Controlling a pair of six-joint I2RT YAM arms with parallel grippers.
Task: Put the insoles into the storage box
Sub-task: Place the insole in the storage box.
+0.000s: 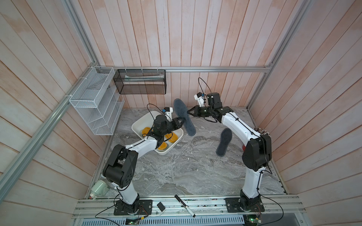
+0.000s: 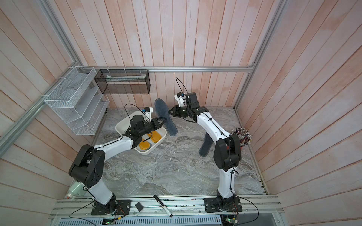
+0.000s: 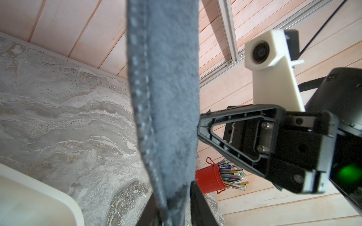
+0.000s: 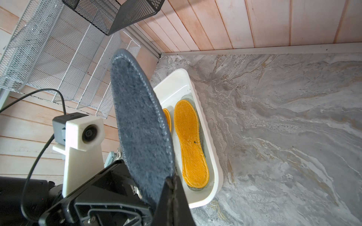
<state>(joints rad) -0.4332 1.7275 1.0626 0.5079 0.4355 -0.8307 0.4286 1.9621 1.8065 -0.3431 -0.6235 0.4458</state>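
Right gripper [image 1: 188, 113] clamps insole [image 1: 179, 109], left gripper [image 1: 182, 121] straddles it

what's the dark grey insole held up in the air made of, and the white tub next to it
The dark grey fuzzy insole: probably fleece or felt, matte, a napped surface with a stitched border. The white rectangular tub: likely moulded plastic, smooth with a faint sheen, rounded corners and one-piece walls.

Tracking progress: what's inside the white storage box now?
At least two orange-yellow insoles show in the storage box, a pale insole under one. The held dark grey insole and left arm cover the rest, so no full count.
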